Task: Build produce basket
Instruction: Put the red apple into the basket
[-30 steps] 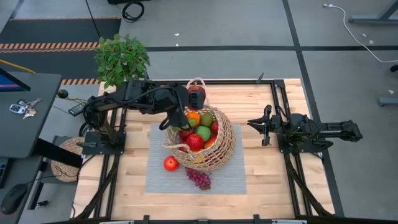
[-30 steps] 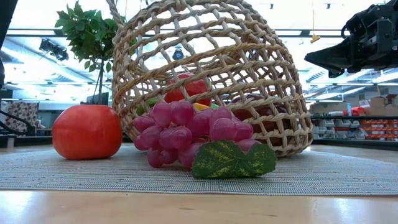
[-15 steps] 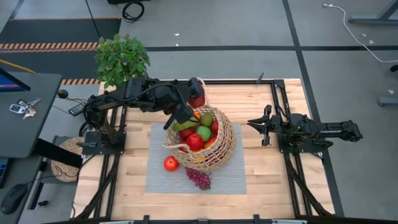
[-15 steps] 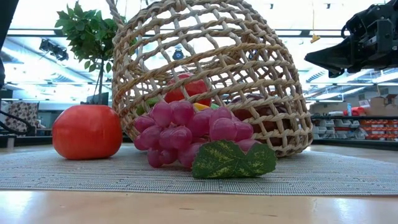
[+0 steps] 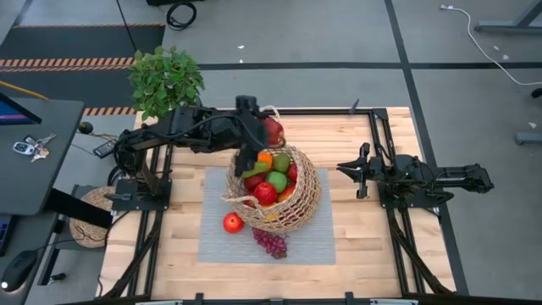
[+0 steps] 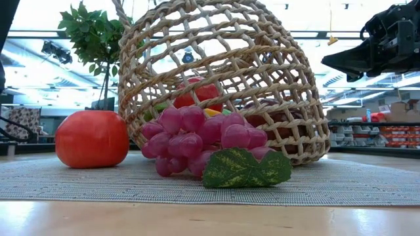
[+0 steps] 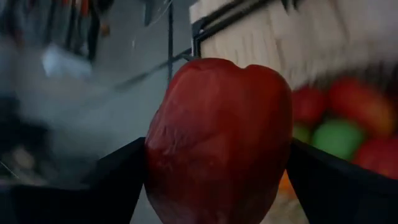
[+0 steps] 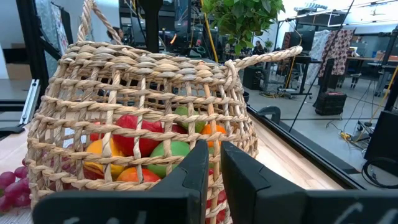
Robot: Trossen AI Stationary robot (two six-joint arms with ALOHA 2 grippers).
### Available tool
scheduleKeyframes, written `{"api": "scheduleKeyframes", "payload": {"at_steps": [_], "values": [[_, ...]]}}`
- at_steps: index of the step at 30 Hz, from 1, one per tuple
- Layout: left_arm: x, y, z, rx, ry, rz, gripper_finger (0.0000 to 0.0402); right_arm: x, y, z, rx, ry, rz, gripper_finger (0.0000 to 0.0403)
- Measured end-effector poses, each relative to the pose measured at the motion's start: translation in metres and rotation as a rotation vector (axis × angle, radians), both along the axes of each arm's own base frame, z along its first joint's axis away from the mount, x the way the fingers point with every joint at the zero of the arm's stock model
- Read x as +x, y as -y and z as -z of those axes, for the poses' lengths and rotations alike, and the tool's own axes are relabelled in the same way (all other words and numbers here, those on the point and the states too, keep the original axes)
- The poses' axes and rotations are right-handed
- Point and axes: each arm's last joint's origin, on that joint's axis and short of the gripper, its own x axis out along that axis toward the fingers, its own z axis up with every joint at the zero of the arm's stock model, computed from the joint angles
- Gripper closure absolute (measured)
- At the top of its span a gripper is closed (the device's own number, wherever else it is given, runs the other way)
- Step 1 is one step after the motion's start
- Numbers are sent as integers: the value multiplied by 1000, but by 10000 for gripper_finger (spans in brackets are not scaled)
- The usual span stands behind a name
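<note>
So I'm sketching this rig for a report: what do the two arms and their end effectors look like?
Both arms are dark, nearly black, jointed segments mounted on black frame rails along the table's sides. The left end effector has two flat black fingers with angular edges. The right end effector has matching flat, matte black fingers standing close together. No coloured markings show on either.

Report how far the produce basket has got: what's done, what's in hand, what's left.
Done: the round tan wicker basket already holds several fruits, among them a green apple and an orange. In hand: the left claw grips a dark red apple beside the basket's far rim. Left: a red tomato and purple grapes lie on the grey mat. The right claw waits slightly open.
</note>
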Motion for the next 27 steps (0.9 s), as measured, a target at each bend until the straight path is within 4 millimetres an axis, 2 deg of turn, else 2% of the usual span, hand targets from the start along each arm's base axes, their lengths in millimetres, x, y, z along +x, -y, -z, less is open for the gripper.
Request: {"api": "scheduleKeyframes", "payload": {"at_steps": [4,14,21,27], "values": [[0,0,0,-226,171,-203,49,0,0,0,0,0,0,353],[4,0,4,-415,306,-378,49,0,0,0,0,0,0,353],[13,4,13,-426,279,-398,49,0,0,0,0,0,0,353],[8,3,24,-403,141,-408,49,0,0,0,0,0,0,353]]}}
